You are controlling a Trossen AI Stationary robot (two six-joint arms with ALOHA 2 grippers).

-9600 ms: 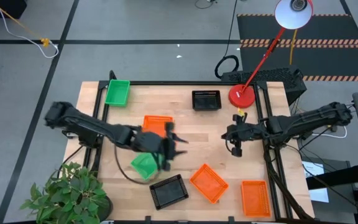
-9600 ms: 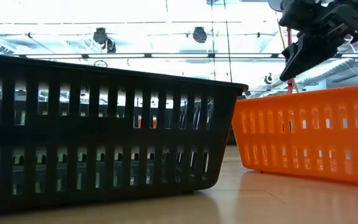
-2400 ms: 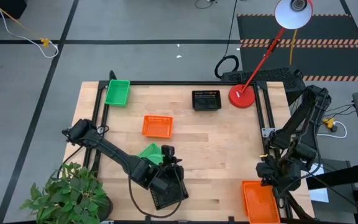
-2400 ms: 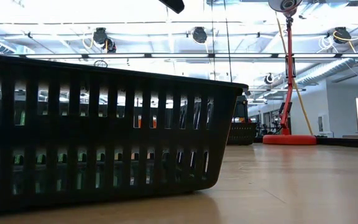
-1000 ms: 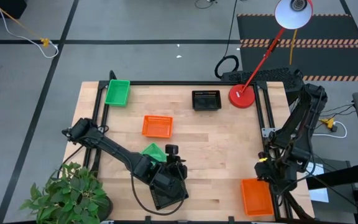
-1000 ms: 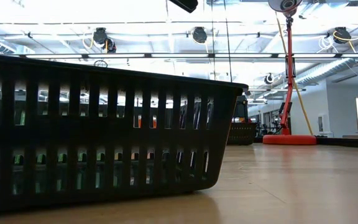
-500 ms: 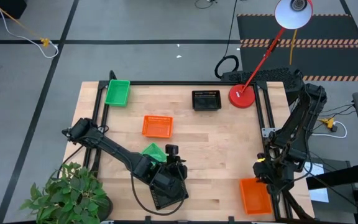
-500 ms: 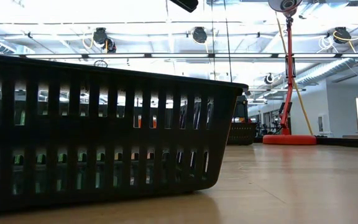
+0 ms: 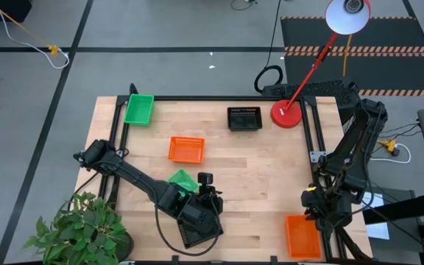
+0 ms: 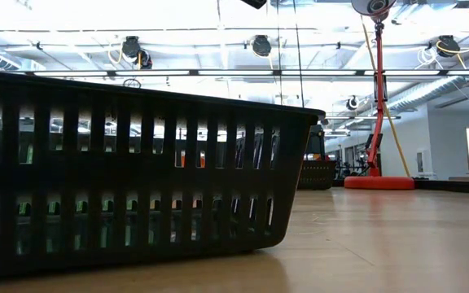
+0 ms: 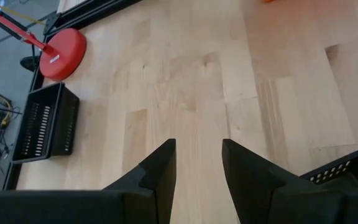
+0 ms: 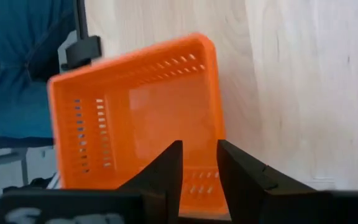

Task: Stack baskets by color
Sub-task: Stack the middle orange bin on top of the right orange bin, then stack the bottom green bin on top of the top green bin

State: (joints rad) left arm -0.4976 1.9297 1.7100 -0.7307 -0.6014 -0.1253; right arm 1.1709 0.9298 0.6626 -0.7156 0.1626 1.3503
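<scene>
My left gripper (image 9: 206,184) stands open above the table, over the far end of a black basket (image 9: 201,224) that fills the low view (image 10: 137,171). A green basket (image 9: 180,179) lies beside that arm, partly hidden by it. My right gripper (image 12: 199,171) is open over an orange basket (image 12: 142,112) at the near right corner (image 9: 302,237); its fingers stand about the basket's far wall. Another green basket (image 9: 138,109), orange basket (image 9: 186,149) and black basket (image 9: 244,118) rest flat farther back. My left gripper touches nothing. My right gripper comes from above, slanting down, with the orange basket's far wall (image 12: 199,180) at the gap between its fingers; I cannot tell whether either finger touches it. The basket lies on the table.
The red lamp base (image 9: 286,114) stands at the far right, its stem leaning over the edge. A potted plant (image 9: 79,232) is off the near left corner. Blue clothing of a person (image 12: 23,68) shows beyond the table edge by the orange basket. Bare wood lies mid-table (image 11: 191,93).
The orange basket under my right gripper has settled slightly toward the table's near edge. The left arm has moved across and down.
</scene>
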